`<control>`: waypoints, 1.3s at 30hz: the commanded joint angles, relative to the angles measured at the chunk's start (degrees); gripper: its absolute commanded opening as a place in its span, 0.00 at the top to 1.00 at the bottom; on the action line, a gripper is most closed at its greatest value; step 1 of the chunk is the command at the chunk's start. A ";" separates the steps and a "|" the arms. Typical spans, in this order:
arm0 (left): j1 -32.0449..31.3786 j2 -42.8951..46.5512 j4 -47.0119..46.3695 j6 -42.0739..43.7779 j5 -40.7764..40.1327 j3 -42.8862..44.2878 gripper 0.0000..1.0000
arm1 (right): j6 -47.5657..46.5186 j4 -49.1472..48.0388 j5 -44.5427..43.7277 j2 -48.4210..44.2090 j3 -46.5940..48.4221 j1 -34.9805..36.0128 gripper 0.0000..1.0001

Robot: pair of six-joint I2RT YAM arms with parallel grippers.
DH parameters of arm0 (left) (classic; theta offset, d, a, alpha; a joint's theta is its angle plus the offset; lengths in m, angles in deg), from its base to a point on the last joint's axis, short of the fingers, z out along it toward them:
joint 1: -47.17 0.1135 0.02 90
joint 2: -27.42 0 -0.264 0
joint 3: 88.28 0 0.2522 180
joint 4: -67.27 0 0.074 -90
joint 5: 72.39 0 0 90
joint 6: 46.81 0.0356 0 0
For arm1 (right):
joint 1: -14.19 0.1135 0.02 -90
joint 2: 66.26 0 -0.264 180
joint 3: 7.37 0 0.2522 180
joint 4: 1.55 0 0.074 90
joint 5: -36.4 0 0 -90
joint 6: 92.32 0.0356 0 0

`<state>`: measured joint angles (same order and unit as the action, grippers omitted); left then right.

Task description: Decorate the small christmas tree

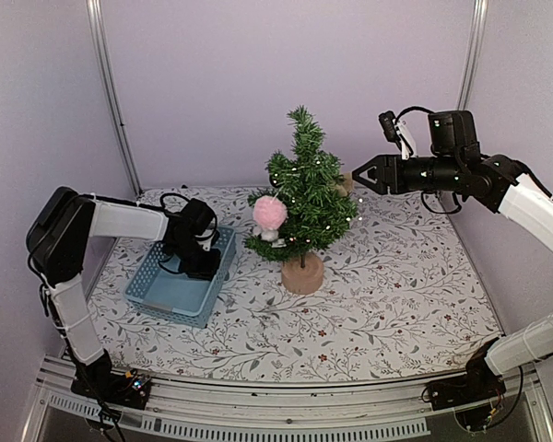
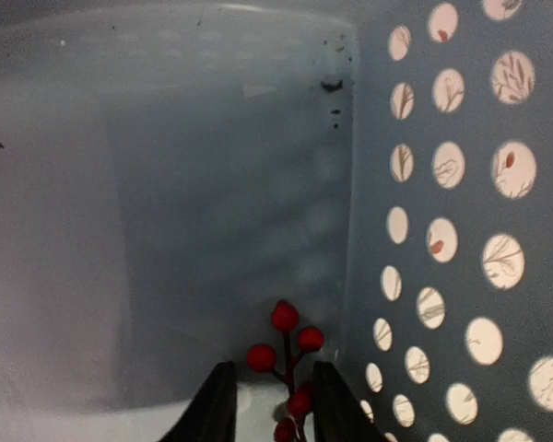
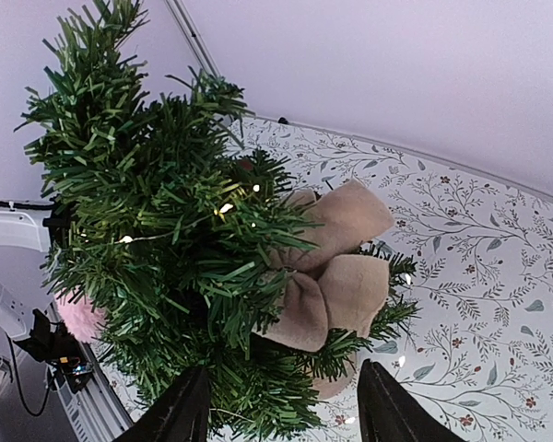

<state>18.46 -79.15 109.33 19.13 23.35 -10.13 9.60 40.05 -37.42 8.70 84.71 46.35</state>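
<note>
- Left gripper point(image 2: 272, 370) in perforated blue plastic basket point(image 2: 212, 184), narrow jaws flanked red berry sprig point(image 2: 286, 354) for pickup; grip unclear.
- Right gripper point(image 3: 284, 370) gaped empty beside beige fabric bow point(image 3: 341, 267) on bristly green small christmas tree point(image 3: 147, 230).

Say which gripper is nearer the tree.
Right. The right gripper is beside the tree, at its upper branches; the left gripper is down in the basket, apart from it.

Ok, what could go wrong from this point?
The left gripper straddles the red berry sprig close to the blue basket wall; it may pinch only a berry or snag the wall. The right gripper is open right by the beige bow on the small christmas tree; a nudge could dislodge the bow or tip the tree.
</note>
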 commanded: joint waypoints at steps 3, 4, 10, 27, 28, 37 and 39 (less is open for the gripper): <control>1.54 0.83 3.34 -1.45 -5.45 -0.31 0.86 | -0.72 -0.58 -0.03 -0.69 -0.25 -0.62 0.43; 2.34 1.57 3.46 -1.52 -5.55 -0.71 0.88 | -0.75 -0.59 -0.02 -0.69 -0.34 -0.68 0.42; 7.34 5.00 2.31 -1.78 -4.45 -2.75 1.00 | -0.76 -0.98 0.17 -0.60 -0.69 -0.78 0.43; 7.78 36.76 -22.29 5.26 9.74 -8.22 1.00 | -9.35 1.44 0.52 0.04 8.58 -0.85 0.42; 7.08 38.78 -24.41 5.92 10.47 -8.59 1.00 | -9.68 1.47 1.21 0.13 9.62 -0.85 0.42; -7.93 43.30 -30.87 15.67 9.10 0.25 1.00 | -4.30 -5.48 21.27 -0.52 13.27 -0.54 0.42; -11.83 42.36 -31.36 18.40 8.74 2.74 1.00 | -2.41 -5.96 23.92 -0.20 13.85 0.40 0.42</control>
<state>12.51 -35.50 81.46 30.93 31.50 -11.86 3.55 37.43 -23.71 8.70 96.80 45.81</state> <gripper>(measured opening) 0.025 0.579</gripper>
